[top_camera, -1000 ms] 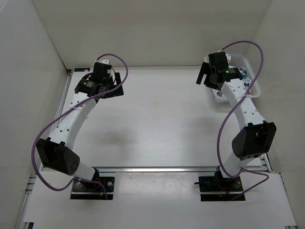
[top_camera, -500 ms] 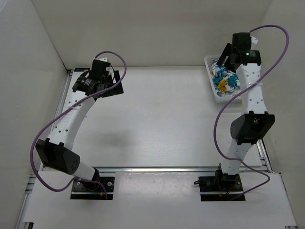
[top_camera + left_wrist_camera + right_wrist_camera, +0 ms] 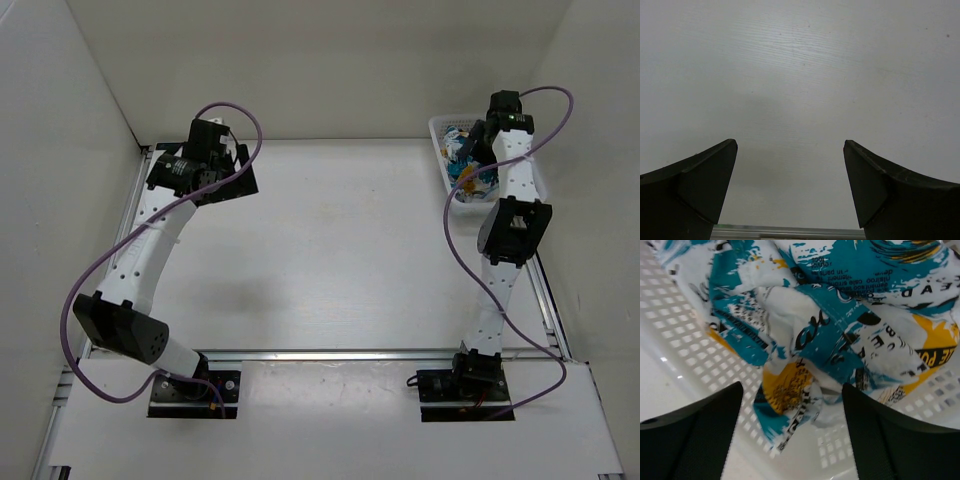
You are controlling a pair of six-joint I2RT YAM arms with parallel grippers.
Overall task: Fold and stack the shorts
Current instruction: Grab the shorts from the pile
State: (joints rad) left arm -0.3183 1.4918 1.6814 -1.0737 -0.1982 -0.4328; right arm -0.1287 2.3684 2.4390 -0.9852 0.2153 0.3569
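From above I see both arms at once, which neither wrist camera gives me: the left gripper (image 3: 228, 178) sits at the far left corner of the table (image 3: 330, 250), well apart from the white mesh basket (image 3: 437, 124) at the far right. The right arm stretches over that basket and hides about its right half, but a good part of the shorts (image 3: 466, 176) shows left of the right gripper (image 3: 472, 148). On the left wrist camera the left gripper (image 3: 790, 190) stands wide, holding nothing, with bare table (image 3: 800, 75) between its fingers and a metal rail (image 3: 790, 231) along the bottom edge. The right wrist camera gives me the close look: the shorts (image 3: 840, 340) lie crumpled in the basket (image 3: 680, 340), and the right gripper (image 3: 792, 430) is spread wide just over them, a fold of cloth between the tips. I cannot tell whether they touch it.
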